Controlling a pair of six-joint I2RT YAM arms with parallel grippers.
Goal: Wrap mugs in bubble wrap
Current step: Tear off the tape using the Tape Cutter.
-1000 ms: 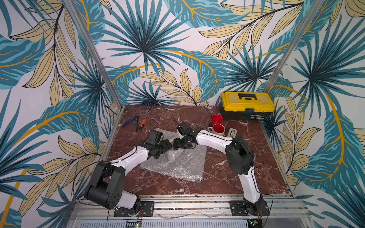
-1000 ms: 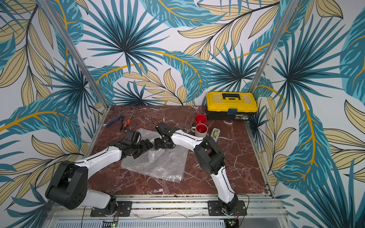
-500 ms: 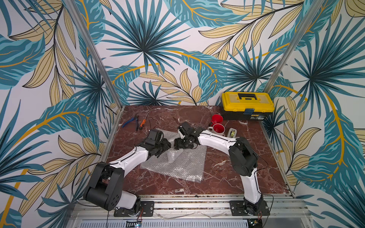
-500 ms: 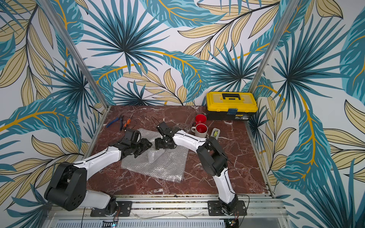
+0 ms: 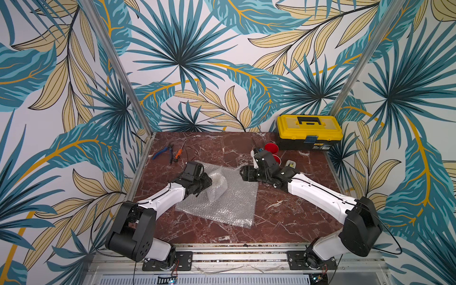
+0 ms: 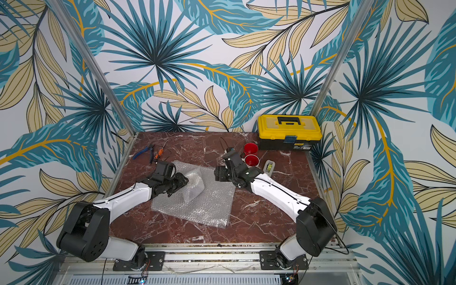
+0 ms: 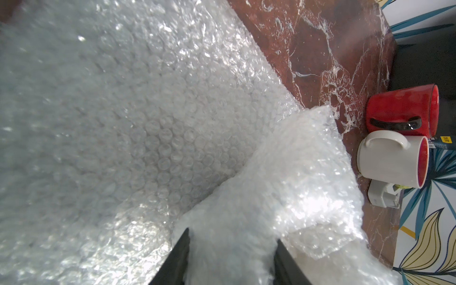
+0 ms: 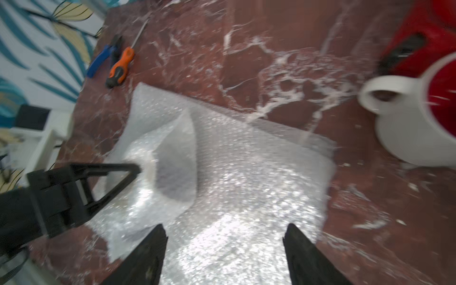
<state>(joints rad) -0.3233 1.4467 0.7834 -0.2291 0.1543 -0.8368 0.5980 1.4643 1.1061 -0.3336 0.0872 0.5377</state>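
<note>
A wide sheet of bubble wrap (image 5: pixel 222 202) (image 6: pixel 202 204) lies flat on the marble table. Its far left part is folded up into a lump (image 5: pixel 217 180) (image 8: pixel 172 153), and a greyish rounded shape shows faintly through it. My left gripper (image 5: pixel 208 181) (image 7: pixel 232 237) is shut on that lump, with bubble wrap filling the gap between its jaws. My right gripper (image 5: pixel 243 172) (image 8: pixel 225 232) hangs open over the sheet's far right edge, holding nothing. A red mug (image 6: pixel 250 148) (image 7: pixel 399 111) and a white mug with red inside (image 6: pixel 252 160) (image 7: pixel 389 158) stand upright behind the right wrist.
A grey tape dispenser (image 6: pixel 269 166) sits right of the white mug. A yellow toolbox (image 5: pixel 309 132) fills the back right corner. Blue pliers (image 5: pixel 162 153) and an orange screwdriver (image 5: pixel 178 154) lie at the back left. Metal posts stand at both back corners.
My left gripper has closed on the wrapped lump. My right gripper has drawn back to the right, away from the lump, and its arm has swung out to the right.
</note>
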